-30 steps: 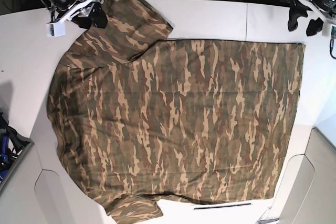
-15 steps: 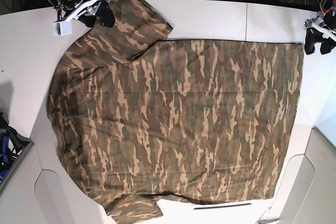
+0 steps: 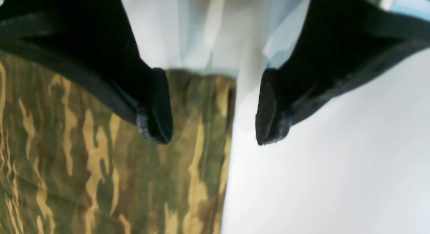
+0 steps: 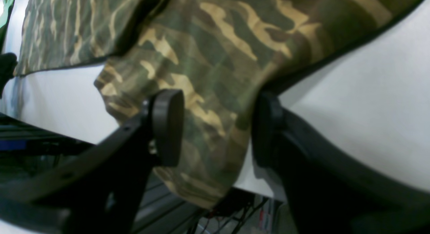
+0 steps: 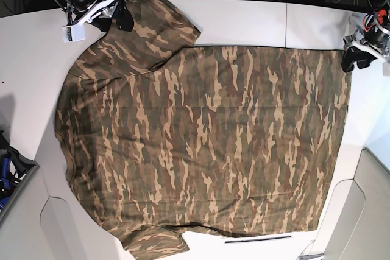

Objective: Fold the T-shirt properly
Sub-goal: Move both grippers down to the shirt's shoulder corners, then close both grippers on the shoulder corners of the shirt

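The camouflage T-shirt (image 5: 201, 138) lies spread flat on the white table (image 5: 244, 22), one sleeve at the top left. My right gripper (image 5: 116, 15) is at that sleeve. In the right wrist view it (image 4: 215, 133) stands open, with the sleeve (image 4: 208, 59) hanging over the table edge between its fingers. My left gripper (image 5: 356, 59) hovers at the shirt's top right hem corner. In the left wrist view it (image 3: 213, 126) is open, one finger (image 3: 158, 106) over the cloth (image 3: 100, 177), the other over bare table.
A grey bin with blue things (image 5: 9, 172) sits off the table's left edge. A white housing sits on my right gripper. Cables lie behind the table's far edge. A dark slot (image 5: 259, 238) marks the front edge.
My left gripper has come down from the far right corner to the shirt's hem corner. My right gripper has shifted a little further over the sleeve. The shirt has not moved.
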You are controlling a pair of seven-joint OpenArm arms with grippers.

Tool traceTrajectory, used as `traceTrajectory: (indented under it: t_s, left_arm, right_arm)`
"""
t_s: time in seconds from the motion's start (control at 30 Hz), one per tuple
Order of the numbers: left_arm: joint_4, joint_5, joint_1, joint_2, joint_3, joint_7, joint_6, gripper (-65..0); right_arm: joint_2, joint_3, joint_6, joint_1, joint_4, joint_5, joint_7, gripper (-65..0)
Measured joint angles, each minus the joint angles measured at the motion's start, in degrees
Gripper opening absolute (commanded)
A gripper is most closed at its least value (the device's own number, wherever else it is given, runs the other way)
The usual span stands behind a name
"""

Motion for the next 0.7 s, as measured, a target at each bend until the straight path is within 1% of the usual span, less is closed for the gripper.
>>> traceTrajectory:
  t_s: [0.1, 0.23, 0.27, 0.33, 0.37, 0.4, 0.47, 0.5, 0.53, 0.6, 0.63, 0.7]
  left_arm:
    - [-0.02, -0.59, 0.04, 0.02, 1.2, 0.24, 0.0, -22.7]
    - [0.11, -3.06, -0.02, -0.26, 1.51, 4.81, -0.9, -22.7]
    - [0.11, -3.1, -0.02, -0.31, 1.51, 5.73, -2.08, -23.0]
    - [0.13, -3.41, 0.0, -0.33, 1.46, 6.95, -4.98, -24.4]
    - [0.11, -3.89, 0.02, -0.28, 1.46, 7.37, -6.73, -28.0]
    - [0.04, -4.48, 0.02, -0.26, 1.55, 7.85, -8.0, -33.8]
    - [0.02, -5.07, 0.02, 0.04, 1.84, 8.55, -8.61, -48.1]
    - [0.02, -5.11, 0.02, 0.13, 1.88, 8.63, -8.61, -53.8]
    - [0.02, -4.9, 0.04, 0.15, 1.88, 8.59, -8.61, -58.2]
    - [-0.02, -4.66, 0.09, 0.13, 1.86, 7.63, -8.59, -63.7]
    - [-0.02, -4.63, 0.15, 0.13, 1.86, 7.23, -8.59, -65.0]
    - [-0.02, -4.7, 0.15, 0.0, 1.77, 6.25, -8.61, -65.0]
  right_arm:
    - [0.0, 0.0, 0.0, 0.0, 0.0, 0.0, -0.02, -33.1]
    - [0.0, 0.0, 0.0, 0.0, 0.0, 0.0, 0.0, -33.2]
    - [0.0, 0.0, 0.0, 0.0, 0.0, 0.0, 0.02, -34.1]
    - [0.0, 0.0, -0.04, 0.02, 0.0, -0.04, 0.0, -39.3]
    - [0.0, 0.0, -0.28, 0.02, 0.0, -0.26, -0.07, -43.6]
    - [0.0, 0.0, -0.33, 0.0, 0.0, -0.26, -0.31, -48.9]
    - [0.0, 0.0, -0.5, 0.0, -0.09, -0.24, -0.42, -59.2]
    - [0.0, 0.0, -0.5, 0.0, -0.11, -0.02, -0.61, -63.9]
    - [0.0, 0.0, -0.59, 0.0, -0.13, 0.35, -0.68, -65.0]
    - [0.0, 0.0, -0.59, 0.0, -0.15, 0.76, -0.66, -65.0]
    - [0.0, 0.0, -0.57, 0.02, -0.13, 0.81, -0.68, -65.0]
    - [0.0, 0.07, -0.39, 0.44, 0.04, 0.81, -0.96, -65.0]
